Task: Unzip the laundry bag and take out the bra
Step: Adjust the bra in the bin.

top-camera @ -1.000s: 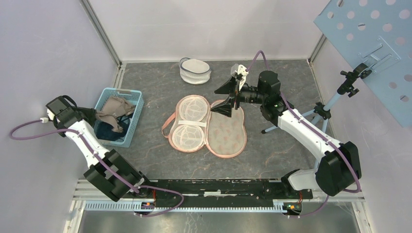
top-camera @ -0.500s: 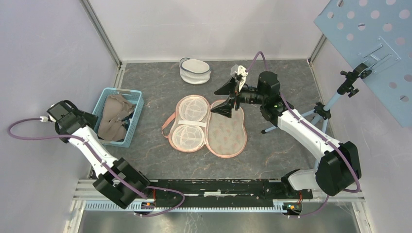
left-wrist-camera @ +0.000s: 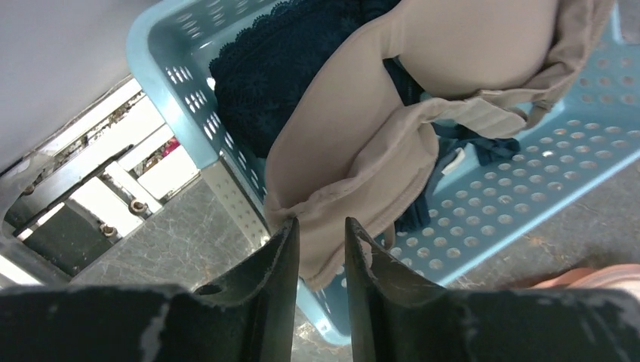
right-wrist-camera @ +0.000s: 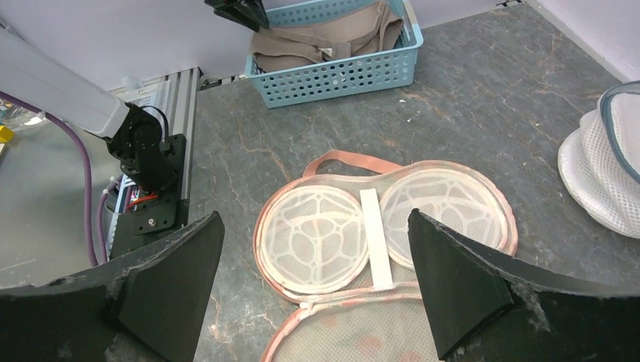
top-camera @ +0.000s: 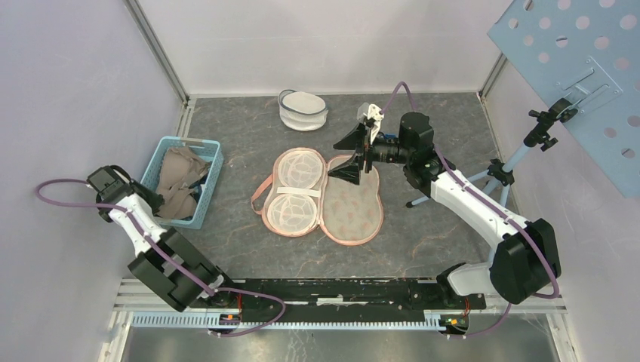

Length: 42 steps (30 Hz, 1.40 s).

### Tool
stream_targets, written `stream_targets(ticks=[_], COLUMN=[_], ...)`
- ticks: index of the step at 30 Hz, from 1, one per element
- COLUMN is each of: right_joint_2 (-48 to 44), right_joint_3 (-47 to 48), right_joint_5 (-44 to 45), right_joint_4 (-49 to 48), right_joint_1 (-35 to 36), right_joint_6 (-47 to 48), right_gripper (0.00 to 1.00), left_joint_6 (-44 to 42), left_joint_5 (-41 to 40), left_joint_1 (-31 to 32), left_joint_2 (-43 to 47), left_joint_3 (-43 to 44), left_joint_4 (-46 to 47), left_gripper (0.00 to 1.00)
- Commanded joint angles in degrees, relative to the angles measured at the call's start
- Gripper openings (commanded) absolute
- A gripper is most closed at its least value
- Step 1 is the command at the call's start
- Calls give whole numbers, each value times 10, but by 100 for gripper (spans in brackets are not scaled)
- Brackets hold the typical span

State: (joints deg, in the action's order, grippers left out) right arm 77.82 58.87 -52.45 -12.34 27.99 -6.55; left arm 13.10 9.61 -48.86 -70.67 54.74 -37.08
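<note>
Over the basket's (left-wrist-camera: pixel 170 113) near rim, back the narrowly parted left claw (left-wrist-camera: pixel 321 226) straight off so the draped bra (left-wrist-camera: pixel 377 151) isn't dragged out.

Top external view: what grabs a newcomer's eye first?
The pink laundry bag lies unzipped and spread flat in the middle of the table, with the right gripper hanging wide open over its far right part. At the left, a beige bra is heaped in the blue basket.
</note>
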Motion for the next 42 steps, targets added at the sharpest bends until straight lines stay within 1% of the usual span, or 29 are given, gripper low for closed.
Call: stream_targets(ticks=[1,6,9,11,12,14,16,18,22,27,30,32,35,38,42], right_joint_2=[3,11,20,26,30,38,45,49,47,34,32,32,22,25,59], right_joint_3=[1,0,4,6,9,16,24,25,12,-21,-39,-51,-77,-99,-99], right_joint_5=[9,11,13,17,23,39,60,85,134,204,235,256,286,336,362], right_joint_4=[17,40,68,87,99,131,176,201,231,257,277,289,285,278,289], right_joint_1=[-5,-19,-30,-37,-41,-47,-55,-65,-77,-88,-94,-95,-96,-97,-96], right_joint_6=[23,27,34,42,48,60,81,89,98,115,127,134,137,134,138], right_gripper=[98,98,98,98,98,98,98,97,96,94,93,93,92,91,87], left_joint_6=[-35,-31,-29,-31,-34,-46,-63,-80,-99,-114,-126,-130,-163,-168,-160], left_joint_5=[3,-15,-10,-3,3,19,31,44,62,100,113,106,57,23,9], left_joint_1=[0,1,1,2,3,6,10,12,20,34,73,114,204,288,337], left_joint_2=[-41,-96,-113,-115,-113,-92,-49,-2,70,132,160,179,206,212,200], left_joint_3=[-14,-24,-29,-31,-31,-34,-48,-61,-71,-61,-46,-43,-50,-56,-58], left_joint_4=[75,131,150,158,159,155,159,165,158,135,112,104,106,100,91], left_gripper=[34,29,28,28,31,38,46,50,52,52,52,53,56,56,56])
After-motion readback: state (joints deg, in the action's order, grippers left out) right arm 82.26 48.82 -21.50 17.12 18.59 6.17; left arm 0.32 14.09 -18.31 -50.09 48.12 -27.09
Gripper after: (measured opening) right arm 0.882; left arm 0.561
